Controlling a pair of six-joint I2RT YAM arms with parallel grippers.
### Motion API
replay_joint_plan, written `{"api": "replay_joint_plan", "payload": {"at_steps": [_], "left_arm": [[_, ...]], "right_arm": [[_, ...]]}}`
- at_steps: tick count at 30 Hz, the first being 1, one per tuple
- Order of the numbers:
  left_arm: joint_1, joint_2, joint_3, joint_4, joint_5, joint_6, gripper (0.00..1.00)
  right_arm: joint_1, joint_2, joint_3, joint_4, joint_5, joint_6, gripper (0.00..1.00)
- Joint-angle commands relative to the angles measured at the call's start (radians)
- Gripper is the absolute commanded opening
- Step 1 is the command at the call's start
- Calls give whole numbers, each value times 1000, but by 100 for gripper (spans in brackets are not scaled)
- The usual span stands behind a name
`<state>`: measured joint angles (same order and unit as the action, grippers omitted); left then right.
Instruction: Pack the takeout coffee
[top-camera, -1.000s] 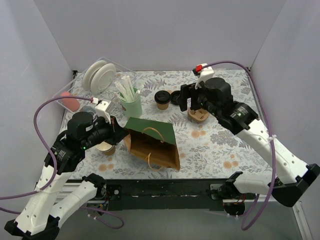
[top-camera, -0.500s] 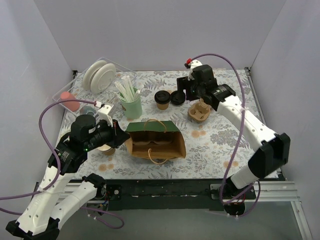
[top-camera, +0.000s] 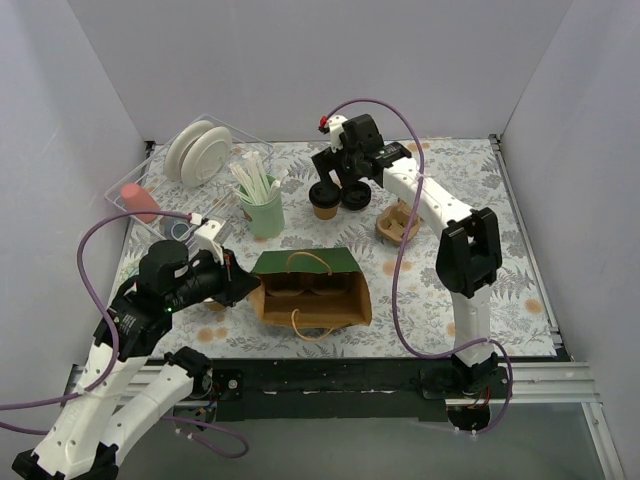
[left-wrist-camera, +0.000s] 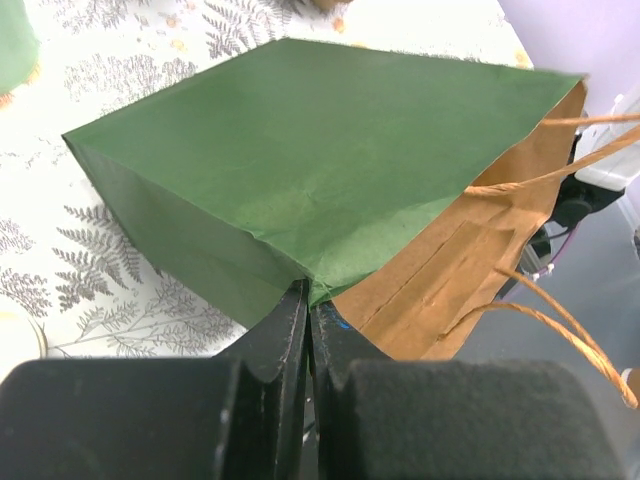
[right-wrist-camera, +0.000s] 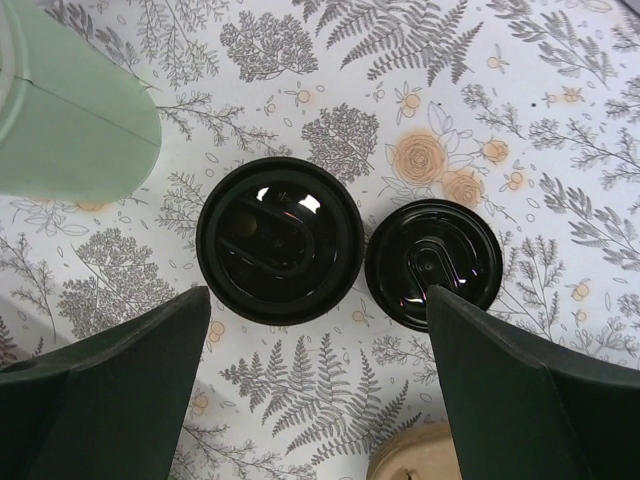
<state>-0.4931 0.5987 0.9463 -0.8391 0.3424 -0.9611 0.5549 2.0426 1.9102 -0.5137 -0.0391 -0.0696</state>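
The takeout coffee (top-camera: 323, 199) is a small kraft cup with a black lid, standing at the back centre. In the right wrist view its lid (right-wrist-camera: 280, 240) lies just ahead of the fingers. My right gripper (top-camera: 336, 178) (right-wrist-camera: 320, 385) hovers over it, open and empty. A black lid (top-camera: 355, 195) (right-wrist-camera: 433, 263) sits right of the cup. The paper bag (top-camera: 310, 288) (left-wrist-camera: 300, 160), green outside and brown inside, stands open in front of centre. My left gripper (top-camera: 238, 287) (left-wrist-camera: 308, 305) is shut on the bag's left rim corner.
A mint-green cup of white straws (top-camera: 262, 212) (right-wrist-camera: 70, 120) stands left of the coffee. A moulded-pulp cup carrier (top-camera: 397, 226) (right-wrist-camera: 425, 460) sits right of it. A clear rack of white plates (top-camera: 200, 150) and a pink object (top-camera: 140, 202) are at the back left.
My right arm swung left from over the cup carrier to above the lidded cup. The bag, held by my left gripper, turned square with its mouth opened upward.
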Motion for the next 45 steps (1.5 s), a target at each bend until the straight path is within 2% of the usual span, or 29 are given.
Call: {"api": "replay_joint_plan", "payload": {"at_steps": [1,9,16,29,38,42,45], "left_arm": [[-1,6,-1,-23,29,19,0],[-1,-7,-15,-35,26,16,0],[-1,-17,-18,-41,17,9,0],[-1,-37,-14,-60,7,-10,0],[-1,-33,-14,-66,7,-18,0],[-1,-31,-6,-69,3,-21,0],[-2,-27,-3,-72,0,-25,0]], "right_arm": [[13,31,67,41,-61,-91,95],[45,93,102,66,-122,-114,92],[56,131,125,61,-6,-98,90],[65,159,112,50,24,-114,90],[65,183,107,40,33,-91,83],[65,182,102,49,33,-85,71],[65,179,104,49,73,-87,70]]}}
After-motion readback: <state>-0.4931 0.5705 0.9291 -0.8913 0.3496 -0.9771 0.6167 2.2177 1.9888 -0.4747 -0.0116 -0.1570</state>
